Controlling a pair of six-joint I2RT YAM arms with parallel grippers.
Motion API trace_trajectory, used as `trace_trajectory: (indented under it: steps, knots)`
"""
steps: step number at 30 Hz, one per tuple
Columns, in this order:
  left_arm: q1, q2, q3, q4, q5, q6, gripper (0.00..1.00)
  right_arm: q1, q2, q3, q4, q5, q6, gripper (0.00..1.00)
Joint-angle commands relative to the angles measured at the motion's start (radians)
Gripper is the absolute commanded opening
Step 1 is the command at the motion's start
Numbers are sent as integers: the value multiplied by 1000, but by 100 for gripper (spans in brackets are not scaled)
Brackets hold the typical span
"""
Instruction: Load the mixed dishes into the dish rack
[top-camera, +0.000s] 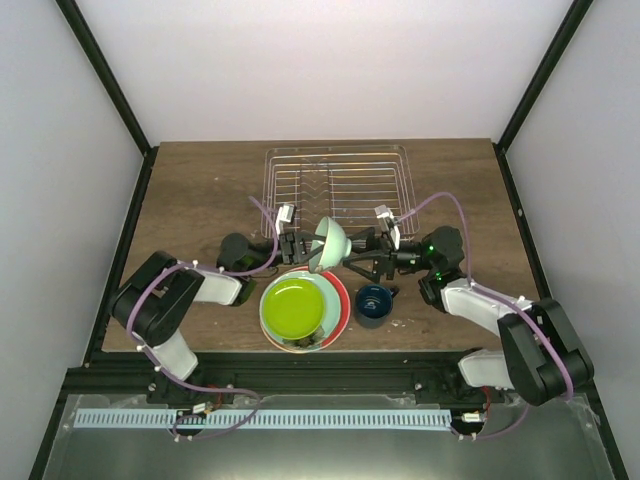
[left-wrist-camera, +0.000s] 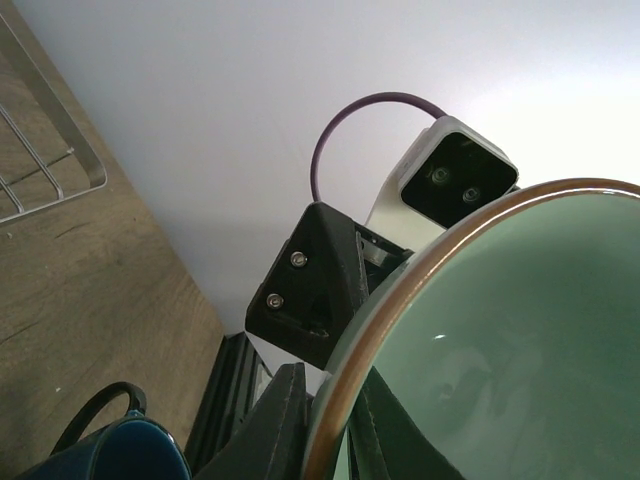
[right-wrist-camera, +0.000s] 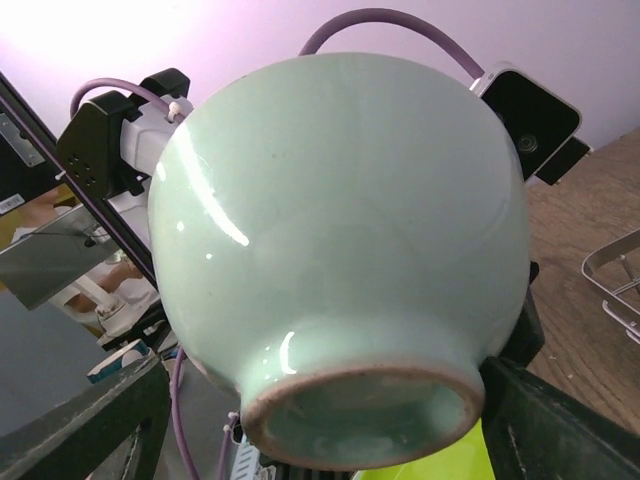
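Where the left gripper (left-wrist-camera: 335, 428) closes, its dark fingers (left-wrist-camera: 282, 425) pinch the brown-edged rim of the pale mint-green bowl (right-wrist-camera: 340, 230), one inside the wall and one outside. Opposite, the right gripper (right-wrist-camera: 325, 430) has its fingers (right-wrist-camera: 80, 435) spread wide to either side of the bowl's foot; whether either touches the glaze I cannot tell. Held in the air, the bowl lies tipped on its side just in front of the near edge of the dish rack (top-camera: 272, 185). Its axis runs across the table (top-camera: 200, 200), mouth toward the left arm and foot ring toward the right. Below it sits a stack topped by the lime-green plate (top-camera: 293, 306), the red plate (top-camera: 345, 298) showing beneath at the right. The dark-blue mug (top-camera: 373, 303) stands upright just beside that stack.
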Motion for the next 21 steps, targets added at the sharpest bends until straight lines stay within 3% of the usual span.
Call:
trace_trajectory:
  steps: [1,12,21]
  knots:
    - [-5,-2,32,137,-26,-14,0,12,10,43,12,10,-18,84]
    - [-5,-6,30,148,-45,-18,0,13,56,48,118,3,34,69]
    - [-7,-28,16,148,-83,-2,0,14,96,57,244,33,104,68]
